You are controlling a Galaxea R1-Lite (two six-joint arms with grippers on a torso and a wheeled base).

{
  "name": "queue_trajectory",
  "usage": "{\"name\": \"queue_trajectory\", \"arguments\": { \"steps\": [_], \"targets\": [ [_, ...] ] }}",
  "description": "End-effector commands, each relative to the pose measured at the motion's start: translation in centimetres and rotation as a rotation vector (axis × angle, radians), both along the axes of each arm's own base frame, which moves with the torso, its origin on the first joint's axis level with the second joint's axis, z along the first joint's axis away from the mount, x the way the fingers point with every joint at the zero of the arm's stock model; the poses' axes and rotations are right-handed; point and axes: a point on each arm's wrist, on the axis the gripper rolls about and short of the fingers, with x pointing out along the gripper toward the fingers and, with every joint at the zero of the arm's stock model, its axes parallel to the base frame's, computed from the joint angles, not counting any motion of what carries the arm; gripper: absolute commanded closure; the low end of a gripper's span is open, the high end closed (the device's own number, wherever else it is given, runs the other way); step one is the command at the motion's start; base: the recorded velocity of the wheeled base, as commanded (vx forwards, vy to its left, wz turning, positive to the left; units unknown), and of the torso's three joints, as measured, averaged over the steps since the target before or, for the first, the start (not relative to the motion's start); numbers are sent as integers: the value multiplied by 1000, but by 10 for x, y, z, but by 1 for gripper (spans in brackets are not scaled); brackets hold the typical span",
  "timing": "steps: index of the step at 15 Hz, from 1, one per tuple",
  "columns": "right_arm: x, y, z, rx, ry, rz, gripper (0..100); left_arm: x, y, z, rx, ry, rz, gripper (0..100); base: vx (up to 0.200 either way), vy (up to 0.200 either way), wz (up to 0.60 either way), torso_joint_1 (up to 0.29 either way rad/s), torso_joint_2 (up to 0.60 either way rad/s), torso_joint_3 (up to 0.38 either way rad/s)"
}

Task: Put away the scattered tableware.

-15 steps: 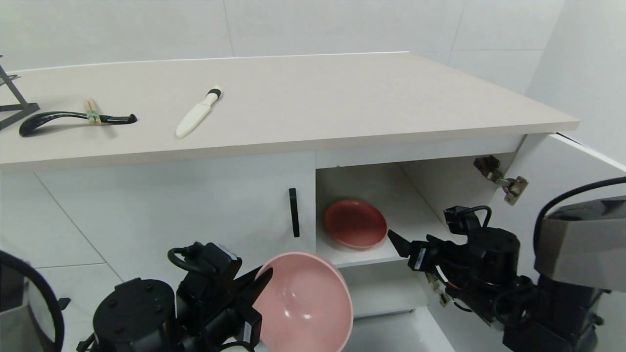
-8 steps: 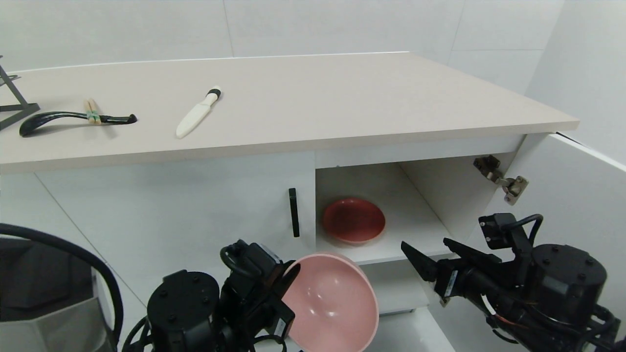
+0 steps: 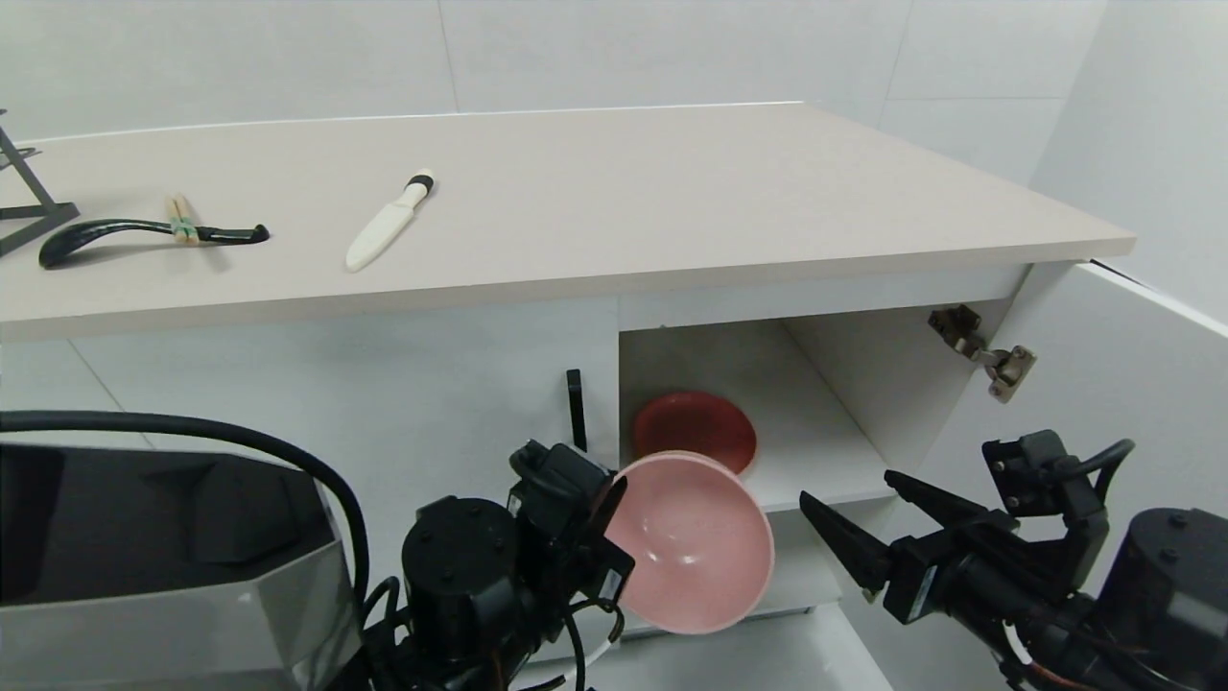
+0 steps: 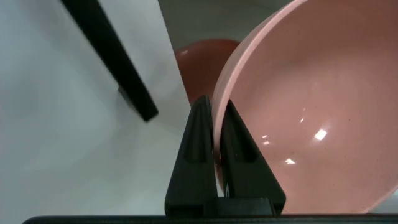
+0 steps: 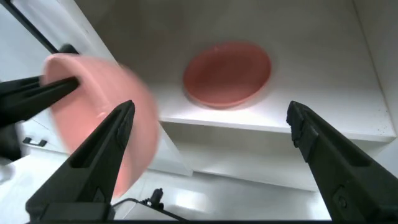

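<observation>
My left gripper [image 3: 614,499] is shut on the rim of a pink bowl [image 3: 693,543], held tilted in front of the open cabinet's shelf [image 3: 825,470]. The left wrist view has the fingers [image 4: 205,143] pinching the pink bowl [image 4: 305,106] rim. A red plate [image 3: 696,427] lies on that shelf, just behind the bowl; it is the red plate [image 5: 227,73] in the right wrist view. My right gripper [image 3: 868,528] hangs open and holds nothing, to the right of the bowl, below the shelf's front edge. On the countertop lie a cream knife [image 3: 389,221], a black ladle [image 3: 144,233] and chopsticks [image 3: 179,219].
The cabinet's right door [image 3: 1122,374] stands open beside my right arm, with a hinge [image 3: 979,350] on the frame. The left door [image 3: 336,403] is closed, with a black handle [image 3: 574,393]. A black rack foot [image 3: 29,197] stands at the counter's far left.
My left gripper has carried the pink bowl forward and to the right, toward the cabinet opening. My right gripper has pulled back, up and to the right, away from the shelf.
</observation>
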Motion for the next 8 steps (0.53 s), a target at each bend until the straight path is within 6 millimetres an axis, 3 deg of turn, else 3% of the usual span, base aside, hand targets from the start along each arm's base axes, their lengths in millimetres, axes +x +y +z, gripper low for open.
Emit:
{"name": "queue_trajectory", "arguments": {
  "steps": [1, 8],
  "targets": [
    [-2, -1, 4, 12, -15, 1, 0, 6, -12, -10, 11, -2, 4, 100, 0, 0, 0, 0, 0, 0],
    [-3, -2, 7, 23, -28, 0, 0, 24, -55, 2, 17, -170, 16, 100, 0, 0, 0, 0, 0, 0]
  ]
}}
